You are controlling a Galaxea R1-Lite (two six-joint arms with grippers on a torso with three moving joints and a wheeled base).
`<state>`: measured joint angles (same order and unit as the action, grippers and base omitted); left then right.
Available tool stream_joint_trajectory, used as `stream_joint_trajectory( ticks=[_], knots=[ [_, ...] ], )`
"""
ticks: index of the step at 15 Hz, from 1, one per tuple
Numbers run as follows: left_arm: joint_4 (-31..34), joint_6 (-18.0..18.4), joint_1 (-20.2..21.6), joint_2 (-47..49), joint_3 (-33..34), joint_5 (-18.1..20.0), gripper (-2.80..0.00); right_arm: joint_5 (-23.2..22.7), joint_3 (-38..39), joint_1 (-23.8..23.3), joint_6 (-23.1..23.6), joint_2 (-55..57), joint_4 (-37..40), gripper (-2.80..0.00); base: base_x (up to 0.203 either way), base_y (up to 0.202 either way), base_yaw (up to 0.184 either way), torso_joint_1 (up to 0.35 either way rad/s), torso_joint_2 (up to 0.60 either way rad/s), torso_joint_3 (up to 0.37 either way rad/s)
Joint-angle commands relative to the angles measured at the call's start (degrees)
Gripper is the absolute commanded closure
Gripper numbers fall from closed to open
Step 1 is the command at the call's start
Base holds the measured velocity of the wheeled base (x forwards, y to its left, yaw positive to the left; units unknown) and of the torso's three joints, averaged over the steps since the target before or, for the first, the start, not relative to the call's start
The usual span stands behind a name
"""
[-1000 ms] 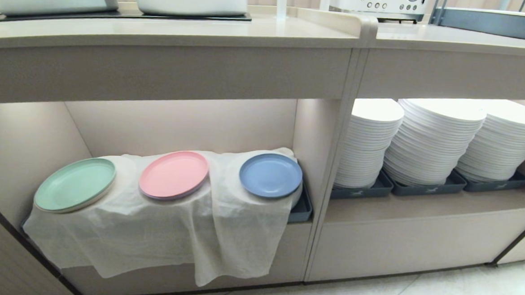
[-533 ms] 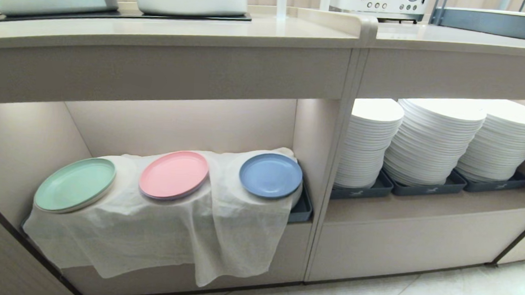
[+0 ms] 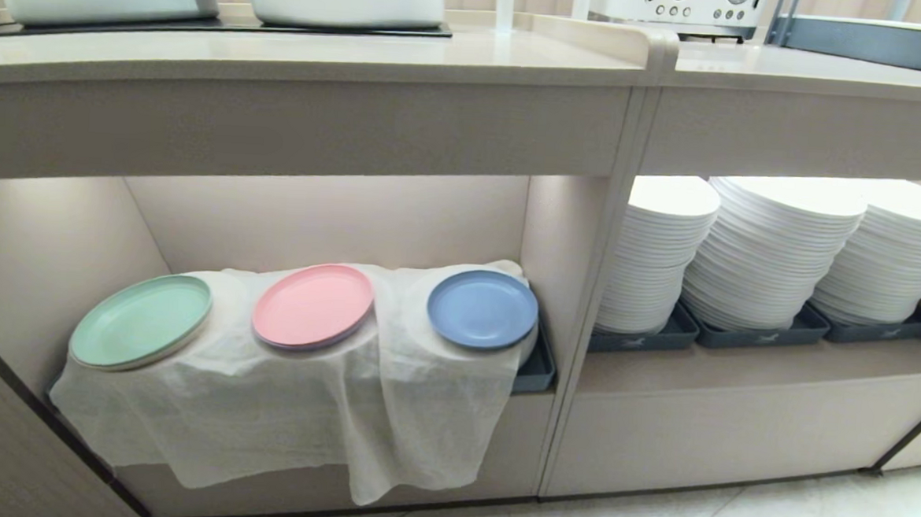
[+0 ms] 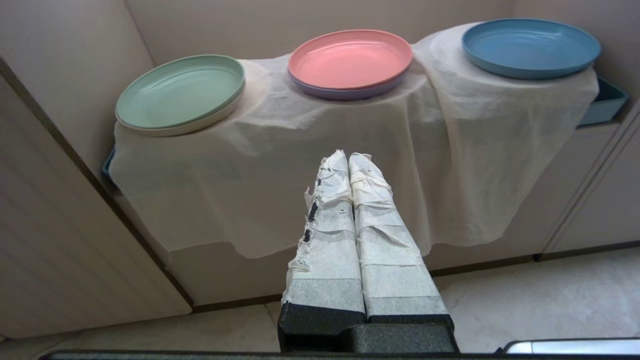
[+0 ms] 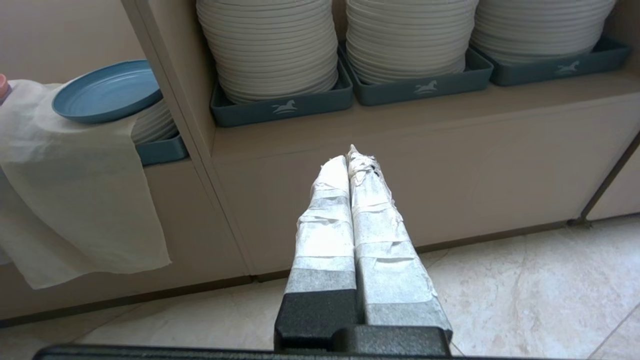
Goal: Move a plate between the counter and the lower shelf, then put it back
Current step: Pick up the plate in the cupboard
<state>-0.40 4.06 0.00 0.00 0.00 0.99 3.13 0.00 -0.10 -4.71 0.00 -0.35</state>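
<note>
**Mia:** Let's go left to right. What sits in the lower shelf (image 3: 336, 220)?

**Ben:** A white cloth (image 3: 279, 407) lies over some stacks. On it, from the left, are a green plate (image 3: 140, 331), a pink plate (image 3: 313, 305), and then the blue plate (image 3: 482, 308). The blue one is the one to move. It lies flat at the right end, near the wall between the two shelves.

**Mia:** Where are the grippers?

**Ben:** Neither shows in the head view. The left gripper (image 4: 348, 156) hangs low in front of the cloth, below the pink plate. Its two taped fingers are pressed together with nothing between them. The right gripper (image 5: 348, 159) is pinched closed too, and empty. It points at the cupboard front under the white plate stacks (image 5: 272, 45).

**Mia:** Which way is the blue plate from each one?

**Ben:** It is up and to the right of the left gripper, and up and to the left of the right gripper. So it lies between the two, higher than both, and well apart from them.

**Mia:** Which arm is nearer?

**Ben:** Hard to say from these views. I think the right one may be a bit closer, but I am not sure.

**Mia:** And the counter (image 3: 298, 53)?

**Ben:** It is right above the shelf. No plate is up there yet.
</note>
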Motion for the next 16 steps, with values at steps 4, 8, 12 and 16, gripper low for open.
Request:
stream_joint_trajectory(
  ticks=[4,8,12,16],
  knots=[
    [0.0,-0.5,0.1,0.0,0.0,0.0,0.00,0.0,0.0,0.0,0.0,0.0,0.0,0.00,0.000,-0.053,0.029,0.000,0.00,0.001],
    [0.0,-0.6,0.1,0.0,0.0,0.0,0.00,0.0,0.0,0.0,0.0,0.0,0.0,0.00,0.000,-0.107,0.003,0.003,0.00,0.003],
    [0.0,-0.6,0.1,0.0,0.0,-0.1,0.00,0.0,0.0,0.0,0.0,0.0,0.0,0.00,0.000,-0.041,0.001,0.000,0.00,0.001],
    [0.0,-0.6,0.1,0.0,0.0,-0.1,0.00,0.0,0.0,0.0,0.0,0.0,0.0,0.00,0.000,0.000,0.000,0.000,0.00,0.000]
  ],
)
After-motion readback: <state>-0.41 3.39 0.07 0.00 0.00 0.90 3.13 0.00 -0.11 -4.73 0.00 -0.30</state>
